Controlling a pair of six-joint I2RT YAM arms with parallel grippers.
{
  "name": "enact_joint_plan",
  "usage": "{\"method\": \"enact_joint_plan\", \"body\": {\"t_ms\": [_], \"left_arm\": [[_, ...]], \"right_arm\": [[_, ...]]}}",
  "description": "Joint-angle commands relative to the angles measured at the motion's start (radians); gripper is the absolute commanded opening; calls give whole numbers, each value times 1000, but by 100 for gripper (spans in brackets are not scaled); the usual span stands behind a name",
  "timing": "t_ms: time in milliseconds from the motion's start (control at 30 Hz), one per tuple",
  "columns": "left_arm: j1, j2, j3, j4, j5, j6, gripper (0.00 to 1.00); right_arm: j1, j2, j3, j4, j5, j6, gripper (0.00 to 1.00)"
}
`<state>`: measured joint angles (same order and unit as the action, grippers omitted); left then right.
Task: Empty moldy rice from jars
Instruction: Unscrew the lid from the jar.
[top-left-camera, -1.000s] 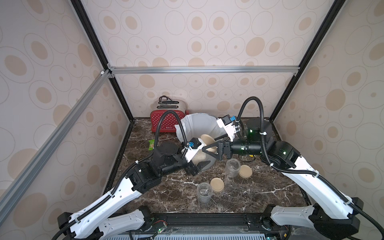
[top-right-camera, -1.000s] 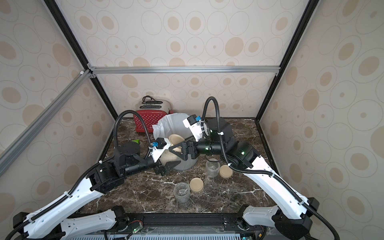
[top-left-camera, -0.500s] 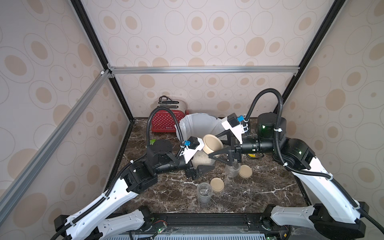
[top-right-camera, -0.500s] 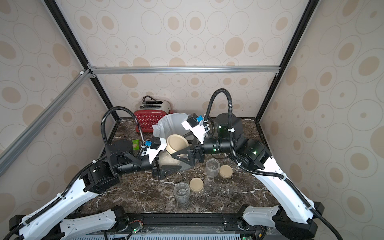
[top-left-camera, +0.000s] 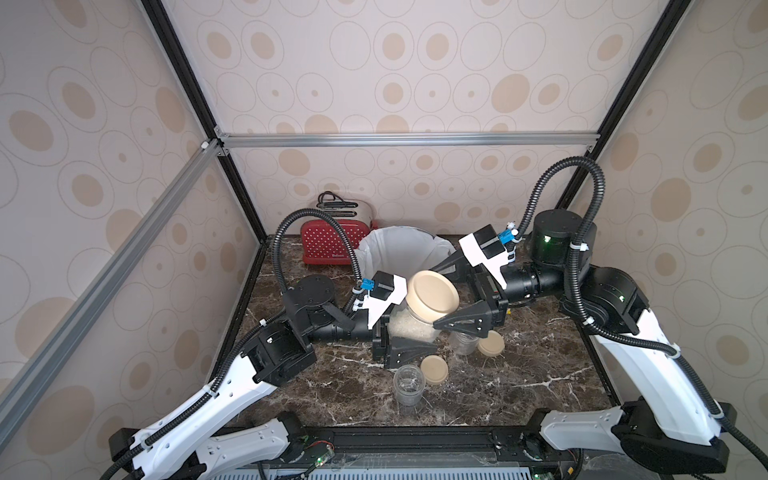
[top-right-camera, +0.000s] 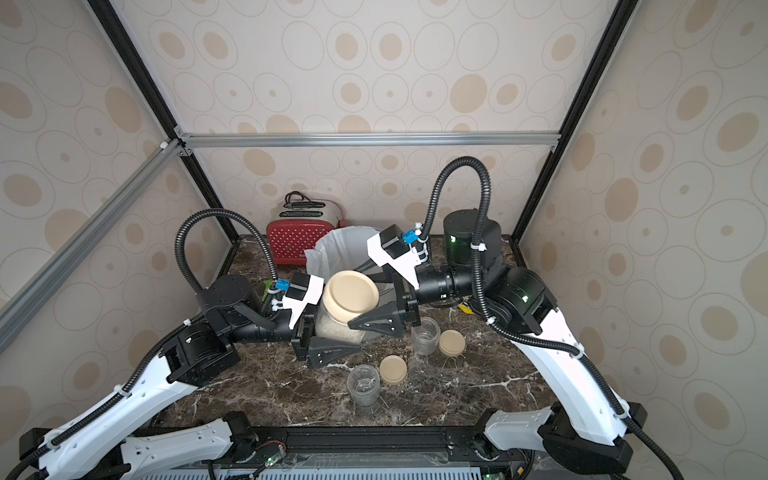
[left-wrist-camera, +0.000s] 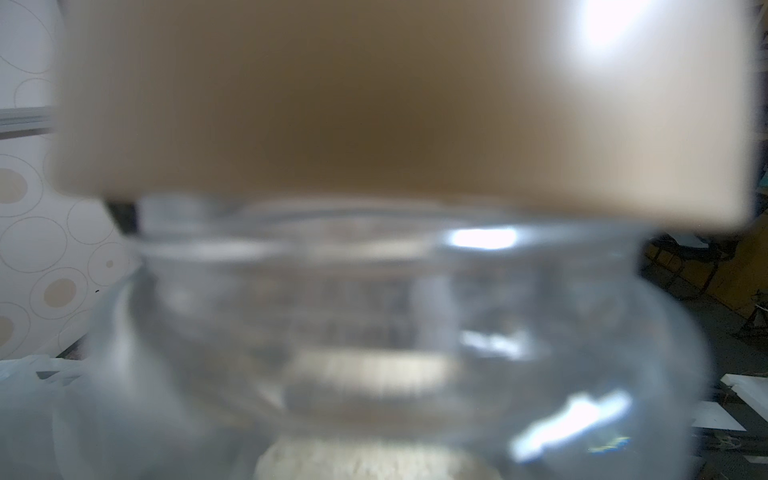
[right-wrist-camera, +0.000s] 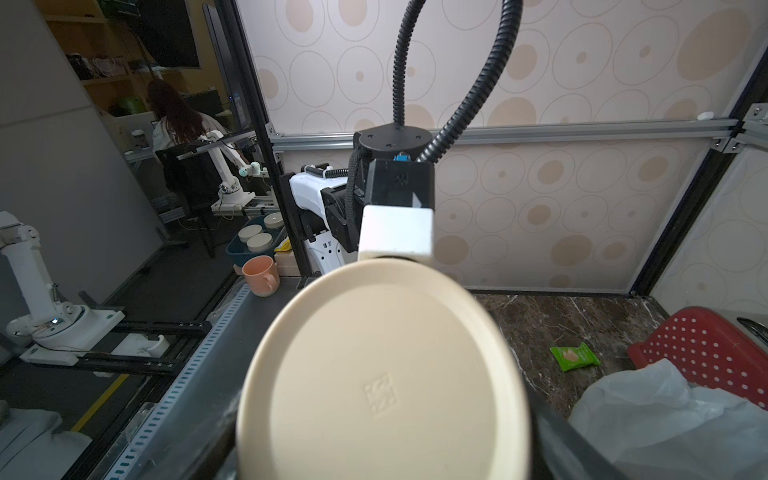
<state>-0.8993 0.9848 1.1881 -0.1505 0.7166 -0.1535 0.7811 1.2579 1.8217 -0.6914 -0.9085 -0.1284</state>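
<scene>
Marble tabletop (top-left-camera: 519, 386), walled on three sides, is bare at the front right; empty jars (top-left-camera: 409, 384) and loose lids (top-left-camera: 434, 369) sit under my arms, bin (top-left-camera: 399, 245) and toaster (top-left-camera: 328, 245) behind. My left gripper (top-left-camera: 405, 340) pinches the held jar (top-left-camera: 411, 326) aloft before the bin, rice (top-right-camera: 336, 330) low, lid (top-left-camera: 432, 293) tilted up toward the right gripper (top-left-camera: 436, 299), whose wide-spread jaws flank it; contact I cannot tell.

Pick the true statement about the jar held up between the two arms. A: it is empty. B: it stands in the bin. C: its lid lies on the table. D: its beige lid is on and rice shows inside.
D: the jar clamped in the left gripper wears its beige lid, and rice shows through the glass below it.
</scene>
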Motion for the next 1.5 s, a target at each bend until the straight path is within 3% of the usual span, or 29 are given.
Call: {"method": "enact_joint_plan", "body": {"t_ms": [0,367,700,1233,1467], "left_arm": [[-4,14,-4,46,-38,-24,32],[-4,17,-21,43,-37,-26,32],[-5,-43,-63,46,-113,-14,32],[-4,-110,-96,31,-178,-15,32],[-5,-153,-65,-25,-224,27,32]], "right_arm": [[23,-15,-42,89,-64,5,73],[21,2,-15,173,-92,31,71],[18,-31,-68,298,-1,86,71],[11,-52,-70,275,94,70,71],[10,-83,-87,238,197,44,71]]}}
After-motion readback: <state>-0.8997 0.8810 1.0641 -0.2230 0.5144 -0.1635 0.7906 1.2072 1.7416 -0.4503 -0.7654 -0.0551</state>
